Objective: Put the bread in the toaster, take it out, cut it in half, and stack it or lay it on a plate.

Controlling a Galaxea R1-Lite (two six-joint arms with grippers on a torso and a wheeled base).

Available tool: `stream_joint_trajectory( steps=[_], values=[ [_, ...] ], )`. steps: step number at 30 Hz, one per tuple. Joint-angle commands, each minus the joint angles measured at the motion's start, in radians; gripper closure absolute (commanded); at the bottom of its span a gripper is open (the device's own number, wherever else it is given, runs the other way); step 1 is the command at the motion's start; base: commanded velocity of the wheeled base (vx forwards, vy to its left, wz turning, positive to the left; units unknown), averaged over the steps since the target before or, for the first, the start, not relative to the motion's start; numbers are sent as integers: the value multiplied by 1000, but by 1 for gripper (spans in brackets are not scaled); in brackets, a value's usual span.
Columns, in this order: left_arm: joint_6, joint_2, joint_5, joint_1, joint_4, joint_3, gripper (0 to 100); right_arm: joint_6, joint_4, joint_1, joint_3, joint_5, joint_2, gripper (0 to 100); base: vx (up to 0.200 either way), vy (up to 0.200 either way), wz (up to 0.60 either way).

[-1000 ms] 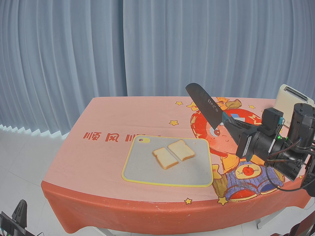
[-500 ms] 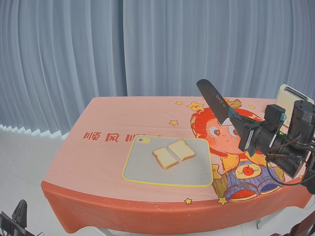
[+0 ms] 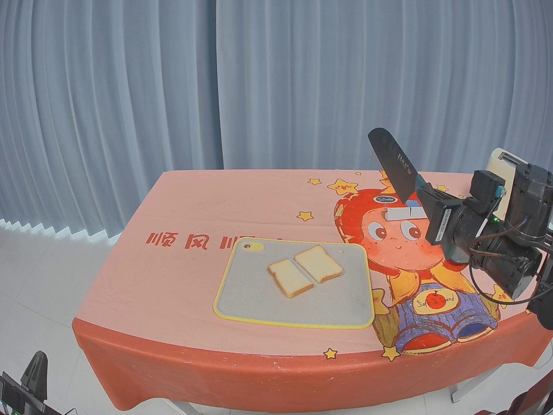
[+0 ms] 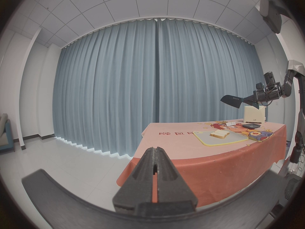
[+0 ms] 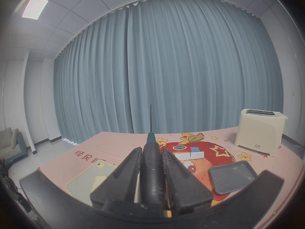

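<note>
Bread [image 3: 318, 263] lies in two halves just right of centre in the head view, flat on a grey cutting board [image 3: 242, 295] with a yellow rim. The halves sit side by side on a slant, pale crumb inside tan crust. We cannot tell whether their cut edges touch.

The board rests on an orange cartoon tablecloth [image 3: 190, 208]. At the right edge of that view a cream toaster [image 3: 499, 171] stands partly behind the right arm. We see its top slot but not inside it. In the right wrist view a dark grey tray [image 5: 232, 176] lies in the lower right, near the toaster.

The right gripper [image 5: 151, 153] has its fingers clamped on the handle of a black knife [image 3: 394, 162], which is held above the table with the blade slanting toward the upper left.

The left gripper [image 4: 154, 153] hangs below table level, fingers pressed together on nothing. A small white block [image 3: 405, 213] sits below the blade.
</note>
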Motion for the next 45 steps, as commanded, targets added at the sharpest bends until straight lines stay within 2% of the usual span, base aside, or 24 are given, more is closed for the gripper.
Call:
stream_joint_trajectory(
  steps=[1,5,11,12,23,31,36,45],
  values=[
    [-1,-16,0,0,-1,18,100,0,1,-16,-1,-1,21,100,0,0,0],
    [-1,-16,0,0,-1,18,100,0,1,-26,-3,-1,21,100,0,0,0],
    [-1,-16,0,0,-1,18,100,-3,-1,-88,-6,14,30,100,0,0,0],
    [-1,-16,0,0,-1,18,100,-5,1,-111,-10,29,28,100,0,0,0],
    [-1,-16,0,0,-1,18,100,-6,1,-161,-12,46,44,100,0,0,0],
    [-1,-16,0,0,-1,18,100,-8,-1,-166,-9,46,48,100,0,0,0],
    [-1,-16,0,0,-1,18,100,-8,1,-169,-6,71,50,100,0,0,0],
    [-1,-16,0,0,-1,18,100,-8,1,-171,-1,72,61,100,0,0,0]
  ],
)
